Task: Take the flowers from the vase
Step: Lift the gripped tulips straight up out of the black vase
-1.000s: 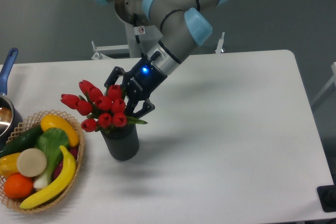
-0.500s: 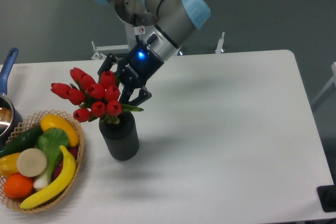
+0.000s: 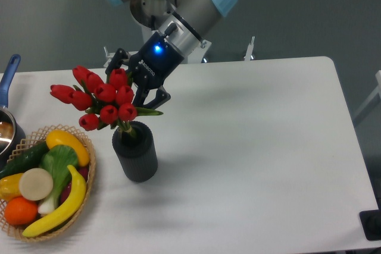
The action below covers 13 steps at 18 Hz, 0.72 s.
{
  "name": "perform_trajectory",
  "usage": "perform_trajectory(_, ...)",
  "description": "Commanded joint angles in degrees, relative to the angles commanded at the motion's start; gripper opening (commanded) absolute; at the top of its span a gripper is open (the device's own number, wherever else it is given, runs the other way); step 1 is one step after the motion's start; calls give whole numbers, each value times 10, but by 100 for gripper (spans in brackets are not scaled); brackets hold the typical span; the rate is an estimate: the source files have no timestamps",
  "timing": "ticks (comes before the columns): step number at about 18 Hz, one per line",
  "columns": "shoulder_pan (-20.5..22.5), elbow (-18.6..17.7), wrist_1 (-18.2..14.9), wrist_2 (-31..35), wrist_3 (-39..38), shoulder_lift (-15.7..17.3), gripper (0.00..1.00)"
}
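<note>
The flowers, a bunch of red tulip buds with green leaves, lean up and to the left above the vase. Their stems still reach down into the vase's round mouth. The vase is a short dark grey cylinder standing on the white table. My gripper comes in from the upper right, shut on the flowers just behind the buds, its dark fingers partly hidden by them. A blue light glows on its wrist.
A wicker basket of fruit and vegetables stands at the front left, close to the vase. A pot with a blue handle sits at the left edge. The white table stretches to the right.
The gripper has risen and shifted left with the flowers. The buds now stand higher above the vase, and more stem shows at its mouth. The vase has not moved.
</note>
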Motion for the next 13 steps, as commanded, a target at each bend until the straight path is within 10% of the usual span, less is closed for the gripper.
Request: perform_trajectory(13,2,45,0,-28,-30,0,59)
